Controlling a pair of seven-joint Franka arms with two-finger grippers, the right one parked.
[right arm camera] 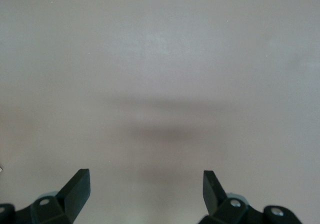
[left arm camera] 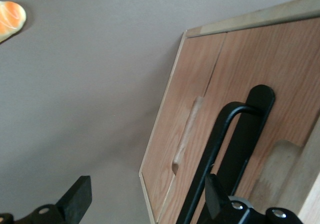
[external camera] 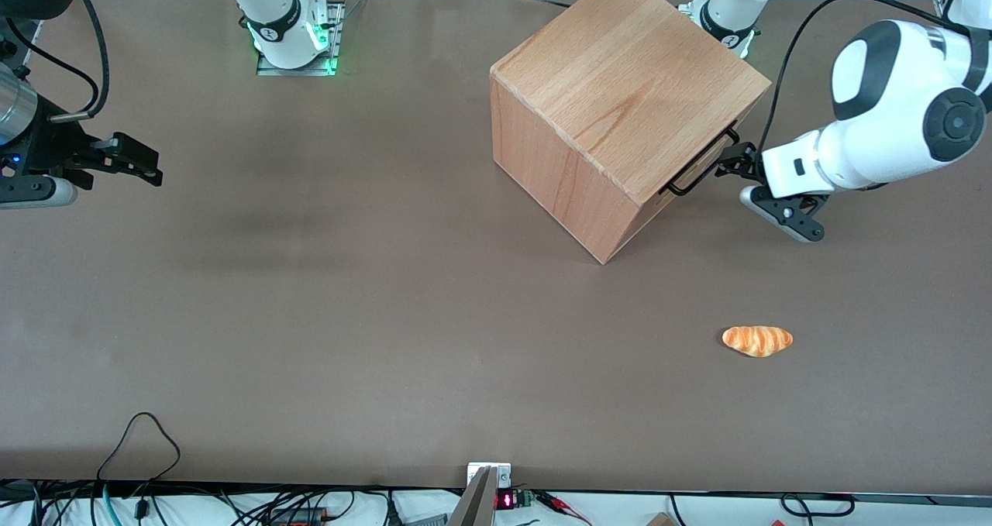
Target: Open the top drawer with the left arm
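Note:
The beech cabinet (external camera: pixel 620 84) stands turned at an angle, its front facing the working arm's end of the table. The top drawer (left arm camera: pixel 280 63) carries a thin black bar handle (external camera: pixel 692 179) (left arm camera: pixel 220 134); its front looks flush with the drawer front below it. The left arm (external camera: pixel 891 123) reaches in level with the handle. My gripper (external camera: pixel 735 163) (left arm camera: pixel 146 199) is open at the handle. The bar runs just inside one of the fingers (left arm camera: pixel 216 196), and the other finger (left arm camera: pixel 76 199) hangs over bare table. Nothing is clamped.
An orange bread roll (external camera: pixel 757 340) (left arm camera: pixel 10 18) lies on the table nearer the front camera than the gripper. A lower drawer front with a cut-out grip (left arm camera: pixel 187 134) sits beside the top one. A black cable loop (external camera: pixel 143 441) lies near the front edge.

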